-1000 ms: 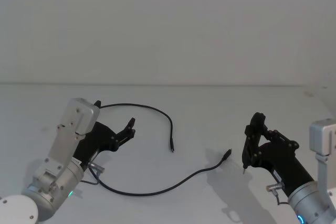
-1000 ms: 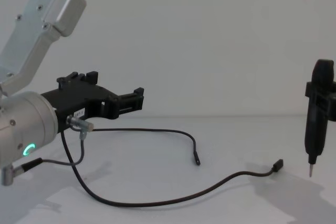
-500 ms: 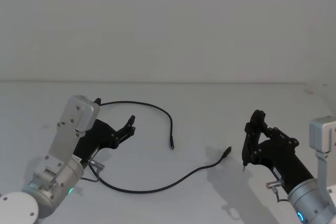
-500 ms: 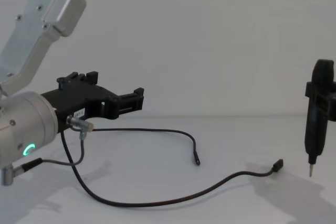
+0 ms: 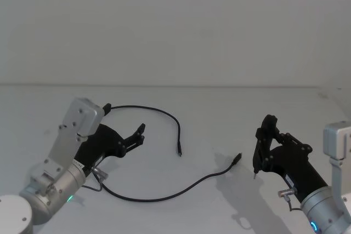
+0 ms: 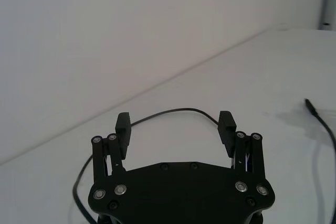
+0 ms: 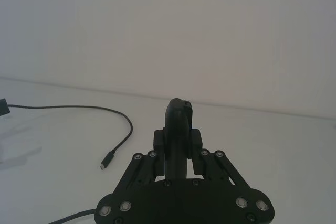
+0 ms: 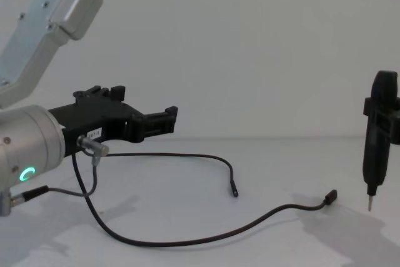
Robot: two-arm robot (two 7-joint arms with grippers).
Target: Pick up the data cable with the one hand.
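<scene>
The data cable [image 5: 179, 141] lies loose on the white table in a long black curve. One plug [image 8: 234, 187] sits mid-table and the other plug [image 8: 329, 199] farther right. My left gripper [image 5: 125, 119], the one hand, hovers open above the cable's left bend with nothing between its fingers. In the left wrist view the cable [image 6: 173, 110] arcs across the table beyond the open left gripper [image 6: 175, 120]. My right gripper [image 5: 266, 141] stays at the right, apart from the cable, shut on an upright black tool [image 8: 380, 129] with a metal tip.
A short grey wire with silver plugs [image 8: 92, 149] hangs from my left wrist, close to the cable's left bend. The white tabletop [image 5: 208, 119] meets a plain white wall behind. The right wrist view has the cable [image 7: 79, 107] off to one side.
My left gripper has edged slightly forward and to the right, still open. The cable and the right arm have not moved.
</scene>
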